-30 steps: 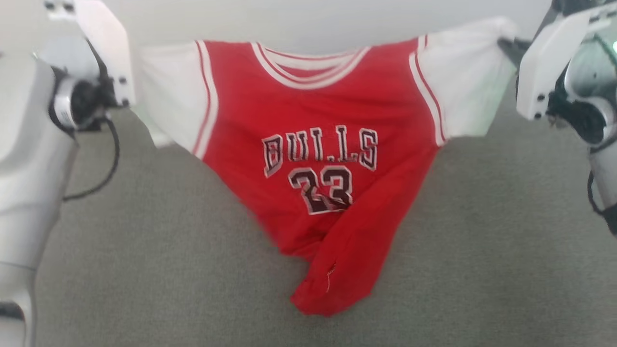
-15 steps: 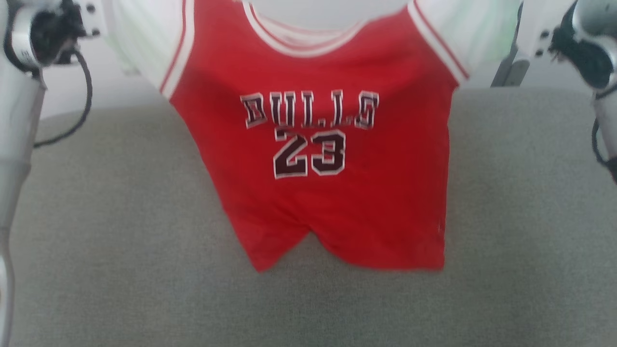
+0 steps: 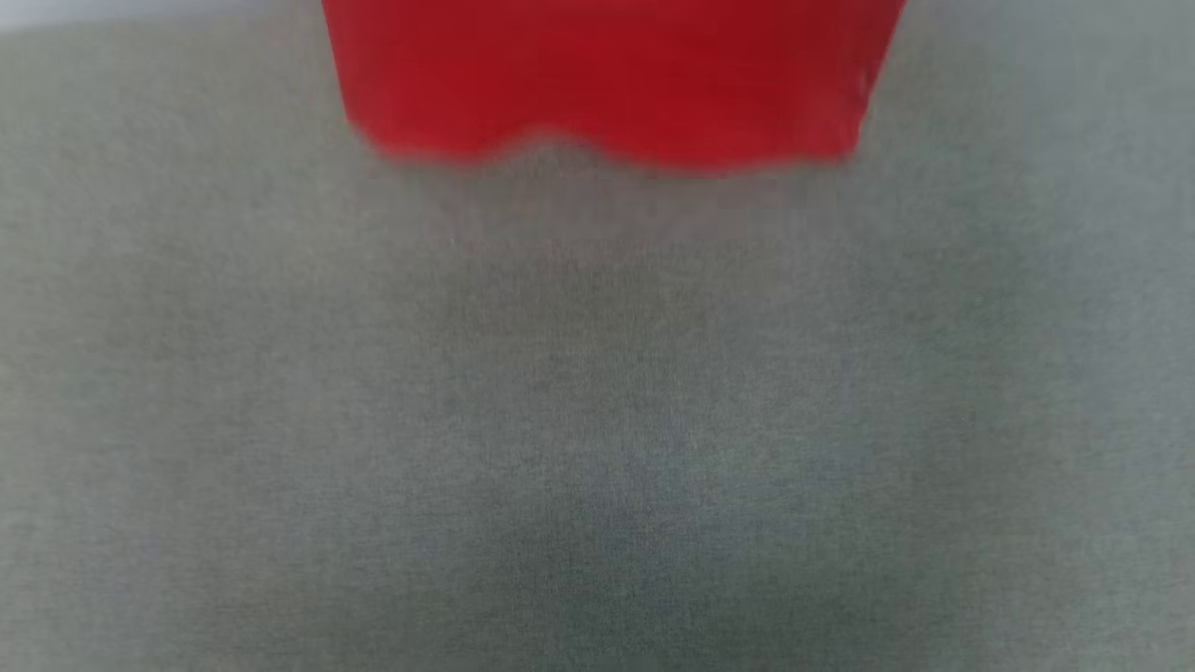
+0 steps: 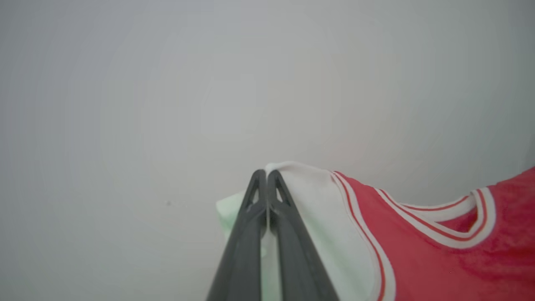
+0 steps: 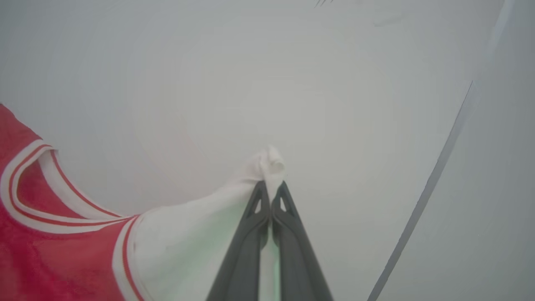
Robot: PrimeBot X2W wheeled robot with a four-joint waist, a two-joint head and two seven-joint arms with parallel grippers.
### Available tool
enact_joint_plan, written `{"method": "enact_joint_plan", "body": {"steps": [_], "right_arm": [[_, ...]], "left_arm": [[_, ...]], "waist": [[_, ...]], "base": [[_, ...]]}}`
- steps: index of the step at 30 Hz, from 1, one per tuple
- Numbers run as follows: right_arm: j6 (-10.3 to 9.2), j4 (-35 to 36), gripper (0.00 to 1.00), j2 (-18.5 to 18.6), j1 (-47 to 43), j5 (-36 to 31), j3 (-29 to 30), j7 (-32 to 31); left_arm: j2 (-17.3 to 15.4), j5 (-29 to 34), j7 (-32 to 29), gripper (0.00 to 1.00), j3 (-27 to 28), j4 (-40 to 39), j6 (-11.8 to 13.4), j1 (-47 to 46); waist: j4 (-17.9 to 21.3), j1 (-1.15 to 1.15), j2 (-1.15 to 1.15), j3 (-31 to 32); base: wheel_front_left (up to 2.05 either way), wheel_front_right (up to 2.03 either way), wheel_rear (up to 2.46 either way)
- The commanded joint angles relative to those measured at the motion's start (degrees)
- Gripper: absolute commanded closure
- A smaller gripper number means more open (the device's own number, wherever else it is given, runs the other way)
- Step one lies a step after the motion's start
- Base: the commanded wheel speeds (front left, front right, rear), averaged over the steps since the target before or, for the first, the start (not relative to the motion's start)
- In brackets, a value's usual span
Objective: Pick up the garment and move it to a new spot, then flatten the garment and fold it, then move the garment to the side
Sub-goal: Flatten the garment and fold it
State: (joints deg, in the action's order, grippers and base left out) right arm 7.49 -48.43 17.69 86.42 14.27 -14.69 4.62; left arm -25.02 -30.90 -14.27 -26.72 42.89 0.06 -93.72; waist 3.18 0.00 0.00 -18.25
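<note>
The garment (image 3: 607, 84) hangs in the air above a grey fabric surface; in the head view its red lower part and hem show at the top edge. In the left wrist view my left gripper (image 4: 266, 173) is shut on the tip of one white sleeve (image 4: 309, 209), with the red body and striped collar (image 4: 459, 225) stretching off to the right. In the right wrist view my right gripper (image 5: 271, 186) is shut on the bunched end of the other white sleeve (image 5: 200, 238), the red body (image 5: 50, 263) at lower left.
The grey fabric surface (image 3: 597, 420) spreads under the garment across the head view. A pale plain wall (image 4: 167, 83) stands behind both grippers, with a thin dark line (image 5: 426, 192) running down it on the right.
The garment has gone up with both arms and its crumpled lower part has dropped open into a straight hem. The head view has tilted down, so the lettering and arms left it.
</note>
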Motion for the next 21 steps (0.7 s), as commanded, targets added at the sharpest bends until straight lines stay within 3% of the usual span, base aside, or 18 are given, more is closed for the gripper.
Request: {"method": "enact_joint_plan", "body": {"steps": [1, 6, 9, 15, 21], "right_arm": [[0.00, -0.8, 1.00, -0.4, 0.9, -0.9, 0.4, 1.4], [0.00, -5.5, 1.00, -0.9, 6.5, -10.9, 3.0, 9.7], [0.00, -6.9, 1.00, -2.0, 5.1, -13.7, 2.3, 10.3], [0.00, -11.0, 1.00, -3.3, -1.3, -10.6, -2.1, 10.6], [0.00, -12.2, 1.00, -2.8, -8.8, 0.5, -10.7, 7.6]], "left_arm": [[0.1, 0.8, 1.8, 1.00, 0.0, 0.3, -0.1, -1.3], [1.9, 4.1, 17.8, 1.00, -0.4, 3.2, -1.1, -7.5], [2.9, 4.5, 21.2, 1.00, -1.2, 6.6, -2.3, -6.4], [4.1, 2.3, 21.0, 1.00, -2.7, 14.2, -5.4, -0.5], [4.3, -1.1, 15.7, 1.00, -4.5, 18.2, -7.2, 7.5]], "waist": [[0.3, 0.00, 0.00, -4.6], [-0.2, 0.00, 0.00, -9.0], [-0.6, 0.00, 0.00, -9.6], [-1.8, 0.00, 0.00, -7.7], [-3.2, 0.00, 0.00, -4.0]], "base": [[0.00, 0.00, 0.00], [0.00, 0.00, 0.00], [0.00, 0.00, 0.00], [0.00, 0.00, 0.00], [0.00, 0.00, 0.00]]}}
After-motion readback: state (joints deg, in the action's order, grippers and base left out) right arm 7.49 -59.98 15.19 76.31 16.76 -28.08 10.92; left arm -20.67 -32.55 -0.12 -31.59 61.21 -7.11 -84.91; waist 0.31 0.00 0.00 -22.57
